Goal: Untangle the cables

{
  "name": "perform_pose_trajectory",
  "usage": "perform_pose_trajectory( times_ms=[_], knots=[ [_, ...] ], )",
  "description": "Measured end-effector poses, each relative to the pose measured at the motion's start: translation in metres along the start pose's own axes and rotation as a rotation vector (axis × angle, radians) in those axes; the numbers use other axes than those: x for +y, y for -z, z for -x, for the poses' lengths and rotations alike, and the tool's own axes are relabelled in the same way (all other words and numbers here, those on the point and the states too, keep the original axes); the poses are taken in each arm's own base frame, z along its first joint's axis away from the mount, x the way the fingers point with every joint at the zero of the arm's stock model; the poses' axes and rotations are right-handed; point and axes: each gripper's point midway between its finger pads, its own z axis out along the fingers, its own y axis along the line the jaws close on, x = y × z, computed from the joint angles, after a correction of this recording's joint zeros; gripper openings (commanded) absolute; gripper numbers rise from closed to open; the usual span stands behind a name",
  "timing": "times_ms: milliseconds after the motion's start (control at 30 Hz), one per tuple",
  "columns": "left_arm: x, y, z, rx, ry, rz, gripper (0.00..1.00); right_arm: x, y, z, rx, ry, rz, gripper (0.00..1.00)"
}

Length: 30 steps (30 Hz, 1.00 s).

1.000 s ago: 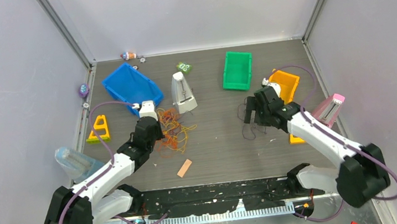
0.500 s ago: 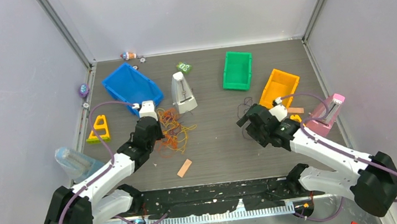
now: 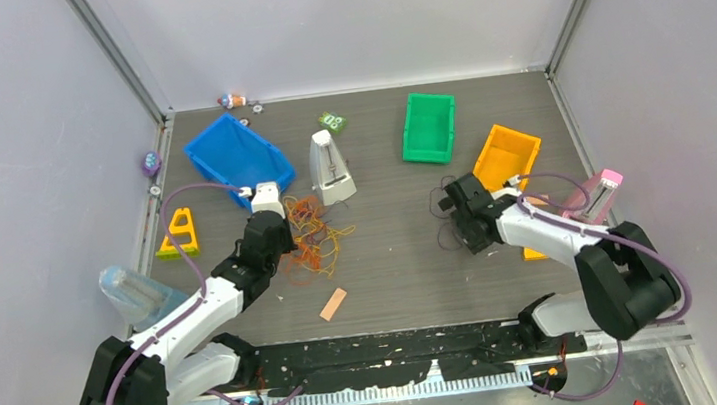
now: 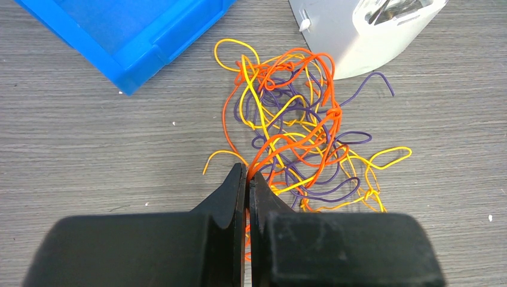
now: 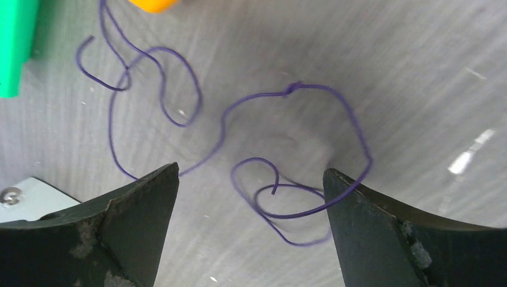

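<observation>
Shifted slightly, right end effector point(image 5: 251, 179) gapes above a loose purple cable point(image 5: 288, 88).

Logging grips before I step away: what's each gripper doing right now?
Left gripper: closed on an orange cable.
Right gripper: open, holding nothing, above a loose purple cable.

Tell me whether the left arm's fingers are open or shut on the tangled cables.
Shut. In the left wrist view the left fingers press together with an orange cable pinched between them.
</observation>
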Motion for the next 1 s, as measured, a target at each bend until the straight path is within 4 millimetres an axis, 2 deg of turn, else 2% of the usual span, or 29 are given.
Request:
perform_pose_trajectory(
  times_ms=[100, 367, 467, 567, 633, 700, 767, 800, 833, 867, 900, 933, 1000],
  knots=[
    [0.0, 0.0, 0.0, 0.0, 0.0, 0.0, 0.0, 0.019, -0.009, 0.004, -0.008, -0.022, 0.01, 0.95],
    [0.0, 0.0, 0.0, 0.0, 0.0, 0.0, 0.0, 0.052, -0.034, 0.019, -0.025, -0.025, -0.029, 0.95],
    [0.0, 0.0, 0.0, 0.0, 0.0, 0.0, 0.0, 0.072, -0.046, 0.022, -0.027, 0.02, -0.037, 0.96],
    [0.0, 0.0, 0.0, 0.0, 0.0, 0.0, 0.0, 0.083, -0.054, 0.021, -0.019, 0.103, -0.067, 0.99],
    [0.0, 0.0, 0.0, 0.0, 0.0, 0.0, 0.0, 0.091, -0.061, 0.023, -0.011, 0.167, -0.095, 0.93],
    [0.0, 0.0, 0.0, 0.001, 0.0, 0.0, 0.0, 0.097, -0.067, 0.023, -0.001, 0.242, -0.121, 0.85],
    [0.0, 0.0, 0.0, 0.001, -0.001, 0.0, 0.0, 0.097, -0.071, 0.024, 0.008, 0.307, -0.142, 0.7],
    [0.0, 0.0, 0.0, 0.001, 0.0, 0.0, 0.0, 0.096, -0.072, 0.025, 0.012, 0.333, -0.151, 0.54],
    [0.0, 0.0, -0.001, 0.002, 0.0, 0.0, 0.0, 0.094, -0.072, 0.025, 0.018, 0.365, -0.164, 0.47],
    [0.0, 0.0, -0.001, 0.002, 0.0, 0.0, 0.0, 0.092, -0.073, 0.025, 0.023, 0.393, -0.174, 0.22],
    [0.0, 0.0, 0.0, 0.002, 0.0, 0.0, 0.0, 0.089, -0.073, 0.025, 0.029, 0.42, -0.182, 0.14],
    [0.0, 0.0, -0.001, 0.002, 0.0, 0.0, 0.0, 0.087, -0.072, 0.025, 0.034, 0.45, -0.187, 0.07],
    [0.0, -0.001, -0.001, 0.005, -0.002, 0.001, 0.0, 0.085, -0.071, 0.025, 0.042, 0.481, -0.185, 0.05]
  ],
)
